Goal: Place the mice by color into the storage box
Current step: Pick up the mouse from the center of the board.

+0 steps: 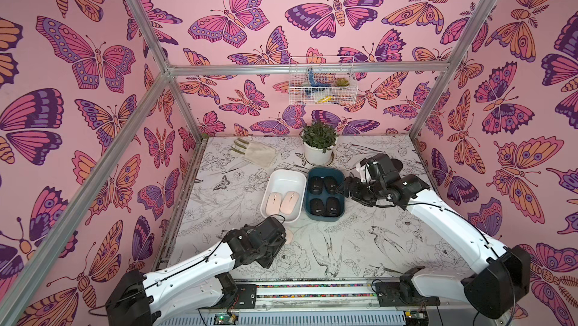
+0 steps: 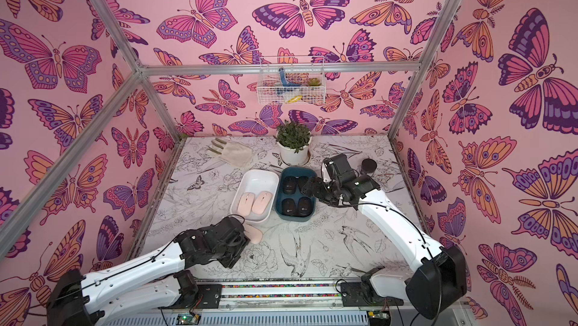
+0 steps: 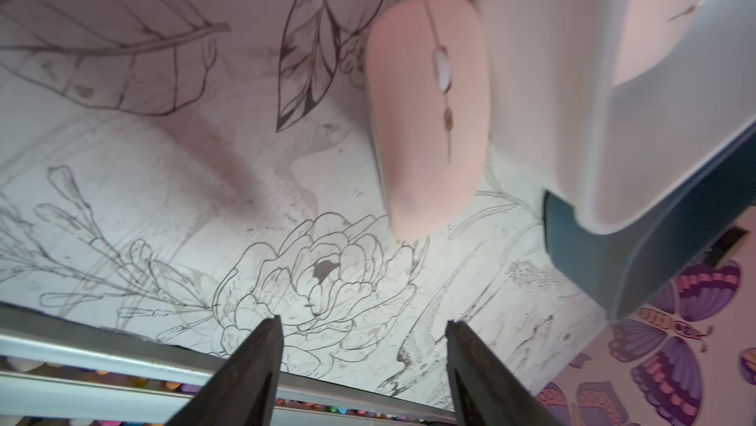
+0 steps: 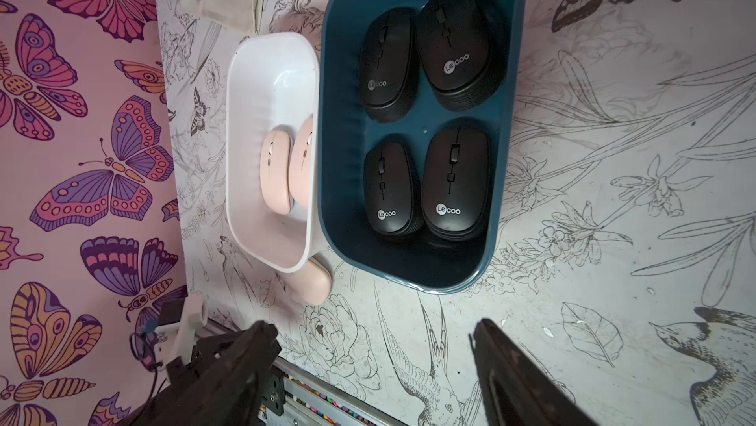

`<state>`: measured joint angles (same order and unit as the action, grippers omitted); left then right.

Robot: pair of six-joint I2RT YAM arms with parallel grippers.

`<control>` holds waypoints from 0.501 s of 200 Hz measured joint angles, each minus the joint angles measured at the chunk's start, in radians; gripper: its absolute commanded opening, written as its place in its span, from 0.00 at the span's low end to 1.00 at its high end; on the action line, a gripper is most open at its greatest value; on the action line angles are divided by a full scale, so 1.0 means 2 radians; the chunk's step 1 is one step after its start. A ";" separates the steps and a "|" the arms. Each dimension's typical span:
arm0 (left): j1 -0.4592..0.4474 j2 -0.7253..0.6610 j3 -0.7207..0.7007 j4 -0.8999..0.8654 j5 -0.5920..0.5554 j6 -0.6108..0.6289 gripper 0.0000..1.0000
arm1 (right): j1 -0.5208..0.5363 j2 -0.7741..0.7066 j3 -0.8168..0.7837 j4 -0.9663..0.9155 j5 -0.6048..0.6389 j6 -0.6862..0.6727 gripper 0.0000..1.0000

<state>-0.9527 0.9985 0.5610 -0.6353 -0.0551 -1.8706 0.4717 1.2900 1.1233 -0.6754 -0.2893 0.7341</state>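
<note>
Our left gripper is open and holds nothing. The last pink mouse lies on the table just ahead of its tips, right beside the white box. We think we should reach forward, put one jaw on each long side of the mouse, squeeze softly, lift it over the wall and set it down in the bare end. The white box has two pink mice in it. The blue box has four black mice, and our right gripper hangs open near it, holding nothing.
</note>
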 measured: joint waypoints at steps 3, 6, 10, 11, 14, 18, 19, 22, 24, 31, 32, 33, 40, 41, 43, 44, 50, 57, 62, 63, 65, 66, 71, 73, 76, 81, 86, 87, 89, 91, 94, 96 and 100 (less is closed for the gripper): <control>-0.005 0.009 0.001 0.001 -0.002 -0.007 0.77 | 0.000 0.001 0.000 0.000 -0.001 -0.002 0.80; -0.008 0.015 0.001 0.002 -0.004 -0.016 0.77 | 0.000 0.002 0.000 0.000 -0.003 -0.003 0.80; -0.012 0.025 0.002 0.006 -0.006 -0.025 0.78 | 0.000 0.004 0.000 0.000 -0.004 -0.005 0.80; -0.012 0.027 0.002 0.006 -0.007 -0.026 0.78 | 0.000 0.004 0.000 0.000 -0.005 -0.005 0.80; -0.014 0.033 0.002 0.009 -0.009 -0.033 0.78 | 0.000 0.006 0.000 0.000 -0.006 -0.006 0.80; -0.015 0.043 0.002 0.014 -0.011 -0.042 0.79 | 0.000 0.008 0.001 0.000 -0.008 -0.008 0.80; -0.015 0.045 0.002 0.016 -0.011 -0.043 0.79 | 0.000 0.008 0.001 0.000 -0.008 -0.008 0.80; -0.015 0.053 0.002 0.021 -0.012 -0.051 0.80 | 0.000 0.009 0.001 0.000 -0.009 -0.009 0.80; -0.015 0.059 0.002 0.024 -0.013 -0.054 0.81 | 0.000 0.010 0.001 0.000 -0.010 -0.010 0.80; -0.016 0.078 0.002 0.033 -0.016 -0.065 0.82 | 0.000 0.013 0.002 0.000 -0.013 -0.013 0.80; -0.016 0.081 0.003 0.035 -0.017 -0.067 0.82 | 0.000 0.013 0.002 0.000 -0.013 -0.014 0.80; -0.016 0.083 0.003 0.036 -0.018 -0.068 0.82 | 0.000 0.013 0.002 0.000 -0.013 -0.014 0.80; -0.016 0.103 0.006 0.044 -0.021 -0.077 0.82 | 0.000 0.015 0.003 0.000 -0.015 -0.016 0.80; -0.016 0.107 0.006 0.045 -0.022 -0.078 0.82 | 0.000 0.015 0.003 0.000 -0.015 -0.016 0.80; -0.016 0.113 0.007 0.048 -0.023 -0.080 0.82 | 0.000 0.015 0.003 0.000 -0.016 -0.016 0.80; -0.016 0.116 0.008 0.048 -0.023 -0.081 0.83 | 0.000 0.015 0.003 0.000 -0.017 -0.016 0.80; -0.016 0.134 0.014 0.050 -0.026 -0.085 0.83 | 0.000 0.015 0.003 0.001 -0.018 -0.018 0.80; -0.016 0.149 0.026 0.056 -0.032 -0.090 0.83 | 0.000 0.015 0.003 0.001 -0.020 -0.019 0.80; -0.016 0.160 0.034 0.061 -0.035 -0.092 0.84 | 0.000 0.015 0.003 0.001 -0.021 -0.020 0.80; -0.016 0.162 0.035 0.062 -0.036 -0.092 0.84 | 0.000 0.015 0.003 0.001 -0.021 -0.020 0.80; -0.016 0.167 0.039 0.064 -0.037 -0.093 0.84 | 0.000 0.015 0.003 0.001 -0.022 -0.021 0.80; -0.016 0.170 0.041 0.064 -0.037 -0.094 0.84 | 0.000 0.015 0.003 0.001 -0.022 -0.021 0.80; -0.016 0.181 0.050 0.068 -0.039 -0.094 0.84 | 0.000 0.015 0.003 0.001 -0.023 -0.022 0.80; -0.016 0.185 0.053 0.069 -0.040 -0.095 0.84 | 0.000 0.015 0.003 0.001 -0.023 -0.023 0.80; -0.016 0.193 0.058 0.072 -0.041 -0.095 0.84 | 0.000 0.015 0.003 0.001 -0.023 -0.024 0.80; -0.016 0.201 0.065 0.075 -0.043 -0.095 0.84 | 0.000 0.014 0.003 0.001 -0.023 -0.026 0.80; -0.016 0.208 0.071 0.079 -0.044 -0.095 0.84 | 0.000 0.013 0.003 0.001 -0.023 -0.026 0.80; -0.016 0.210 0.072 0.079 -0.044 -0.095 0.84 | 0.000 0.013 0.003 0.001 -0.023 -0.027 0.80; -0.016 0.212 0.074 0.080 -0.044 -0.095 0.84 | 0.000 0.012 0.003 0.001 -0.023 -0.027 0.80; -0.016 0.215 0.076 0.082 -0.045 -0.095 0.84 | 0.000 0.012 0.003 0.001 -0.024 -0.027 0.80; -0.016 0.218 0.078 0.084 -0.046 -0.095 0.84 | 0.000 0.011 0.003 0.001 -0.024 -0.027 0.80; -0.016 0.220 0.080 0.085 -0.046 -0.095 0.84 | 0.000 0.010 0.003 0.001 -0.024 -0.027 0.80; -0.016 0.223 0.082 0.086 -0.047 -0.095 0.85 | 0.000 0.008 0.003 0.002 -0.025 -0.027 0.80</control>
<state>-0.9844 1.4437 0.7254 -0.4629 -0.1493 -2.0598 0.4717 1.3064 1.1286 -0.6724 -0.3389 0.6796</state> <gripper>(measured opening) 0.842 0.801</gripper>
